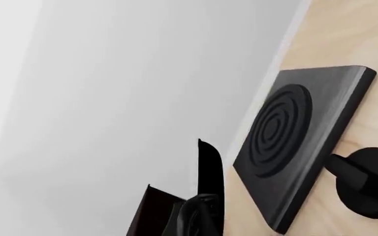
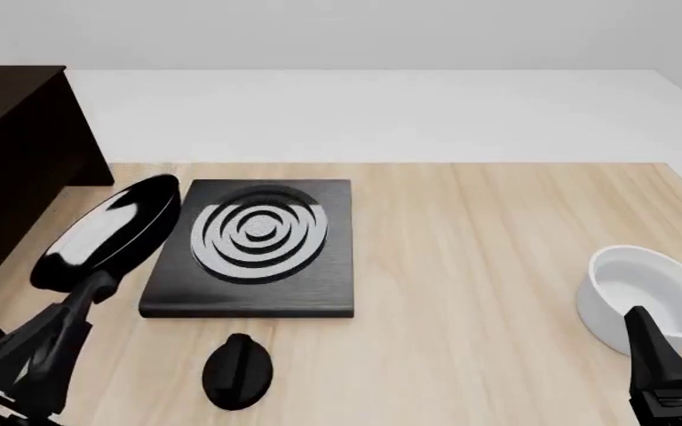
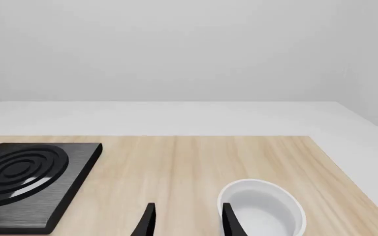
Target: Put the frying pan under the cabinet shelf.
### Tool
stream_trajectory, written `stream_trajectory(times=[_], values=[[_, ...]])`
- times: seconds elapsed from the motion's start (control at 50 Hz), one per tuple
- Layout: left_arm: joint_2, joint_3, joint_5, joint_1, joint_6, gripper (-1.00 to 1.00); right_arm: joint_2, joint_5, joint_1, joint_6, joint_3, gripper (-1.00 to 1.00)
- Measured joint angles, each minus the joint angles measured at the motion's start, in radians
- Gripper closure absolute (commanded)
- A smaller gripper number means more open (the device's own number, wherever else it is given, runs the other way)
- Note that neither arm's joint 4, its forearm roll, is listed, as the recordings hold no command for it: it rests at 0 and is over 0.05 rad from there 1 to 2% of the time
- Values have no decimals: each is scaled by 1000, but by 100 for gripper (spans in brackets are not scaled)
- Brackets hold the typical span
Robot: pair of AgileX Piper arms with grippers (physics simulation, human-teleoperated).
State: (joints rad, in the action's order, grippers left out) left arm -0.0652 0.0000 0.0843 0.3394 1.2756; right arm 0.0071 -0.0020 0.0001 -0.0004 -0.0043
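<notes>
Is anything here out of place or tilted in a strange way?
Yes. The pan is tilted steeply, off the table, held by its handle in the left gripper, between the cabinet and the stove plate. The knob and bowl sit normally.

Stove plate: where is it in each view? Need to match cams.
Front view: stove plate left of centre on the table, between the frying pan and the white bowl.
Left wrist view: stove plate tilted, beside the black knob.
Right wrist view: stove plate on the side away from the white bowl.
Shared landmark: the plate's grey concentric rings.
</notes>
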Motion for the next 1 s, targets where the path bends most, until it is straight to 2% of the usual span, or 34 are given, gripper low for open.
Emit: stream_trajectory(times=[0.56, 0.76, 1.0], values=[[-14, 0, -27, -72, -43, 100, 0, 0, 0, 0, 0, -100], [-54, 0, 7, -94, -56, 100, 0, 0, 0, 0, 0, -100], [-165, 0, 112, -119, -61, 100, 0, 0, 0, 0, 0, -100]])
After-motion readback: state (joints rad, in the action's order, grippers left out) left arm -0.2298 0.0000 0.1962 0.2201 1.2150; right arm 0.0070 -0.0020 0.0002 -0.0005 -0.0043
